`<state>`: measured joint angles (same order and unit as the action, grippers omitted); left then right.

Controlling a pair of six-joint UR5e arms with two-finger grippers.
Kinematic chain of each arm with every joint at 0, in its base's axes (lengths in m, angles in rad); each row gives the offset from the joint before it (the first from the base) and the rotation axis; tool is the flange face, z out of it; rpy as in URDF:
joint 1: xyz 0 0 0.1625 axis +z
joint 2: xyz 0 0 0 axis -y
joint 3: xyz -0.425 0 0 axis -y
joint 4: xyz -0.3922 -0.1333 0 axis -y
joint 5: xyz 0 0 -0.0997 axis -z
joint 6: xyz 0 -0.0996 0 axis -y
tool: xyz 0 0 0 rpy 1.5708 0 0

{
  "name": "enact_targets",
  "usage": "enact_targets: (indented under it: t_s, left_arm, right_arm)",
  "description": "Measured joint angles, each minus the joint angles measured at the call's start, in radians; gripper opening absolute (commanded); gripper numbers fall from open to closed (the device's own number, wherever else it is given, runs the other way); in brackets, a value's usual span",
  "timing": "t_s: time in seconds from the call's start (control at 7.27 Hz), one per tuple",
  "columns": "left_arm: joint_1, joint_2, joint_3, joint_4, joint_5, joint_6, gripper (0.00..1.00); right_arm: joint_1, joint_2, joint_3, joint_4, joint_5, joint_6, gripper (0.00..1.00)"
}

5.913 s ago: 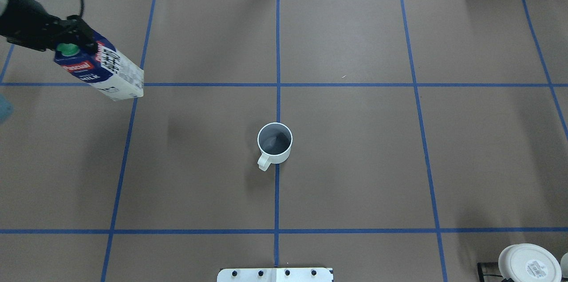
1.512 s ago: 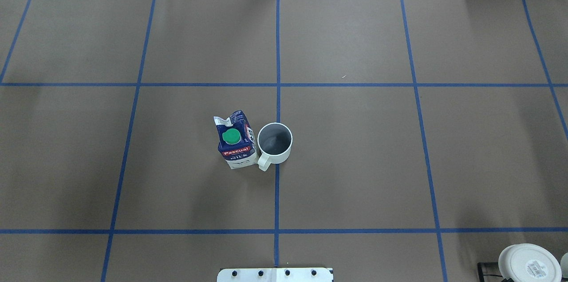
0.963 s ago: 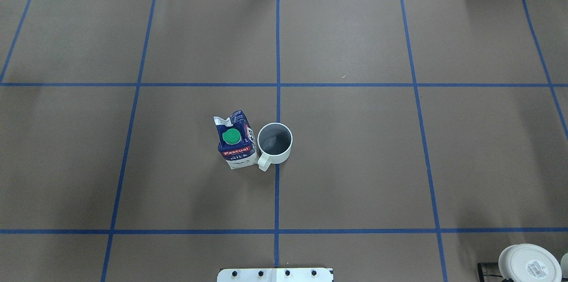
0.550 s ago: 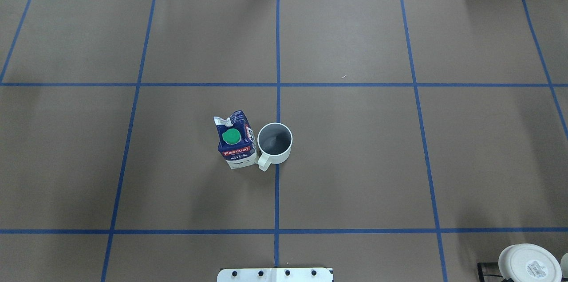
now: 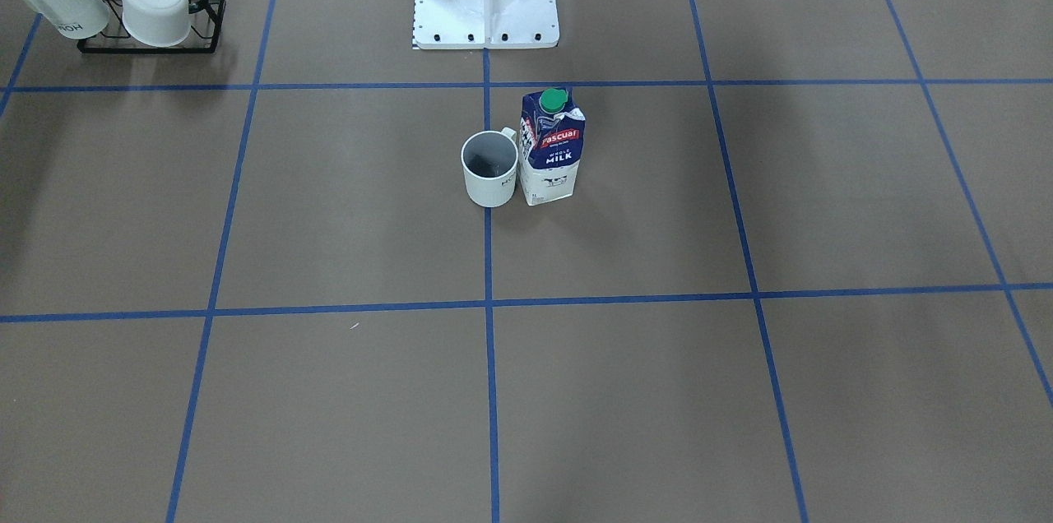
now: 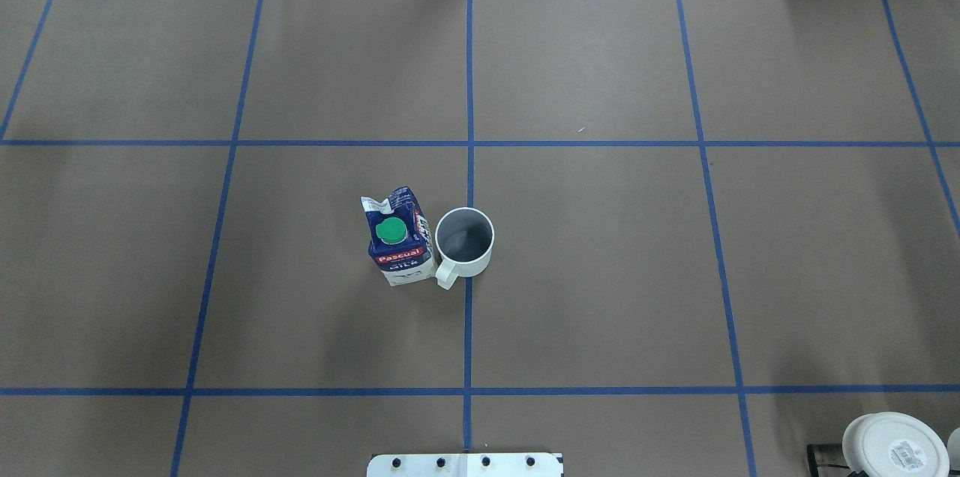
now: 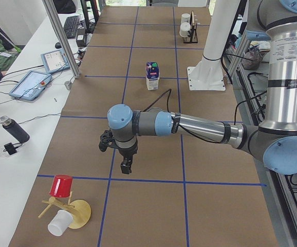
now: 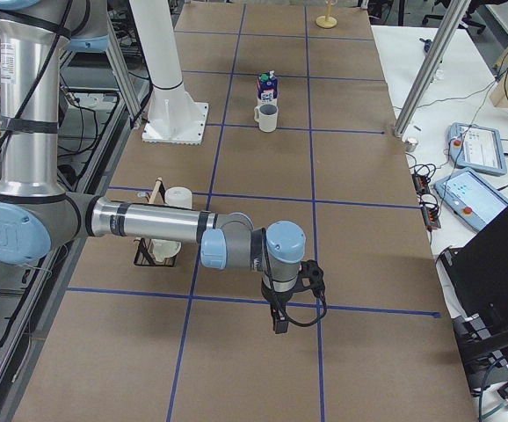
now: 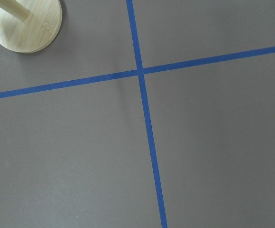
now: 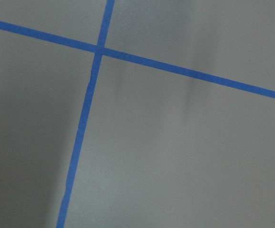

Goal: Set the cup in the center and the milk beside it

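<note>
1. Cup [image 5: 490,169] in the front-facing view stands at the center [image 5: 488,219] of the table [image 5: 740,391], with the milk [image 5: 552,149] upright just beside it. Neither tool appears.
2. Overhead view: the milk crowds the cup, so a careless returning sweep could topple it.
3. Left side view: the left tool [image 7: 125,165] hangs over bare table with both items far beyond it. Its opening cannot be told. A wooden stand [image 7: 79,213] sits nearby.
4. Right side view: the right tool [image 8: 279,318] is likewise unreadable and far from the cup. A mug rack [image 8: 156,192] lies beside its arm.

light: even, bright | shadows: soft | right wrist view: slightly blurred
</note>
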<state>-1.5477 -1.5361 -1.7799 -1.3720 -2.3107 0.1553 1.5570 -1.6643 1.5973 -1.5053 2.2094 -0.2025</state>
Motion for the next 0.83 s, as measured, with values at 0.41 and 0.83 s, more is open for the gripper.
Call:
enact_targets:
  t_s: [0.41,0.83]
  left_arm:
    - [0.0,0.037,-0.003,-0.001,-0.001,0.0,0.98]
    - [0.0,0.042,-0.003,-0.002,-0.001,0.0,0.98]
  right_arm:
    - [0.0,0.004,0.009,0.0,0.009,0.001,1.0]
    - [0.0,0.006,0.0,-0.001,0.111,0.002,1.0]
